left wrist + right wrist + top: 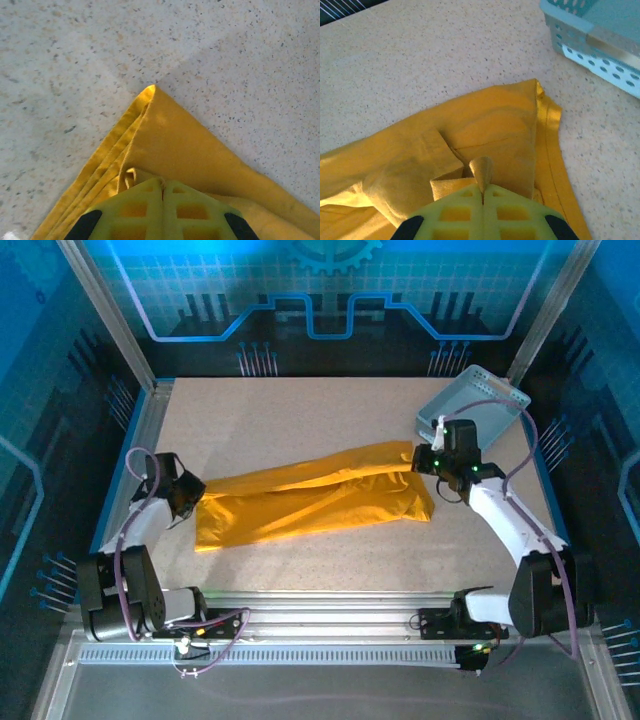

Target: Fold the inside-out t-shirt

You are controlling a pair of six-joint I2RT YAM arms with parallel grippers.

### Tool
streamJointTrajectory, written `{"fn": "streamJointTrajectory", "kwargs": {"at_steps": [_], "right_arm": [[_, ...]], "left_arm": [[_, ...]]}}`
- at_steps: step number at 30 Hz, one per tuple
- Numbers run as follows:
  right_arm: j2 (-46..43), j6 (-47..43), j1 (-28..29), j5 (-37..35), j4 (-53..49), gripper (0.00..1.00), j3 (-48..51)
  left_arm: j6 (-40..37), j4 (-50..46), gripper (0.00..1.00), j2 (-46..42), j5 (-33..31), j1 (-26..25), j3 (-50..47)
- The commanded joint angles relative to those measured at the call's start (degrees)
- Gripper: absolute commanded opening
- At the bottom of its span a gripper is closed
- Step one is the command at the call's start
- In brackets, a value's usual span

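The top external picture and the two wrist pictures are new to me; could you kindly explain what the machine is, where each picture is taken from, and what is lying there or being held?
This is a robot with two arms bolted at the near edge of a table. The top external picture looks down from above and behind the arms. The other two pictures come from a camera on each wrist, so each shows its own yellow-green fingers at the bottom. On the table lies a mustard-yellow t-shirt, drawn out long between the arms. A pale blue perforated basket sits at the far right corner. The left gripper is shut on the shirt's left end, and the right gripper is shut on a pinch of cloth at its right end.
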State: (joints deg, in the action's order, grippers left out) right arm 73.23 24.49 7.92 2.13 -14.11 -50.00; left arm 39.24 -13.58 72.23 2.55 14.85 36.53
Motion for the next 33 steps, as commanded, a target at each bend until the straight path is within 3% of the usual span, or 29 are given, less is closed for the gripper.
{"fn": "streamJointTrajectory", "kwargs": {"at_steps": [1,18,27,32,33], "right_arm": [[-3.28,2.53,-0.85,-1.07,-0.66,0.0,4.37],[-7.55,10.29,-0.66,-7.56,-3.75,0.0,14.24],[-10.1,10.5,-0.36,-7.7,-5.76,0.0,14.67],[-10.04,14.05,0.67,-11.39,-10.96,0.01,14.57],[-9.11,15.69,0.58,-12.23,-12.74,0.14,14.67]], "left_arm": [[1.84,-3.1,0.0,-3.43,-2.54,0.62,-2.83],[3.91,-8.1,0.0,-8.12,-6.41,0.62,-8.74],[3.56,-7.74,0.02,-11.71,-3.81,0.62,-11.29],[3.98,-10.05,0.2,-12.31,-4.69,0.69,-11.15],[4.3,-10.38,0.28,-11.82,-4.82,0.71,-10.76]]}}
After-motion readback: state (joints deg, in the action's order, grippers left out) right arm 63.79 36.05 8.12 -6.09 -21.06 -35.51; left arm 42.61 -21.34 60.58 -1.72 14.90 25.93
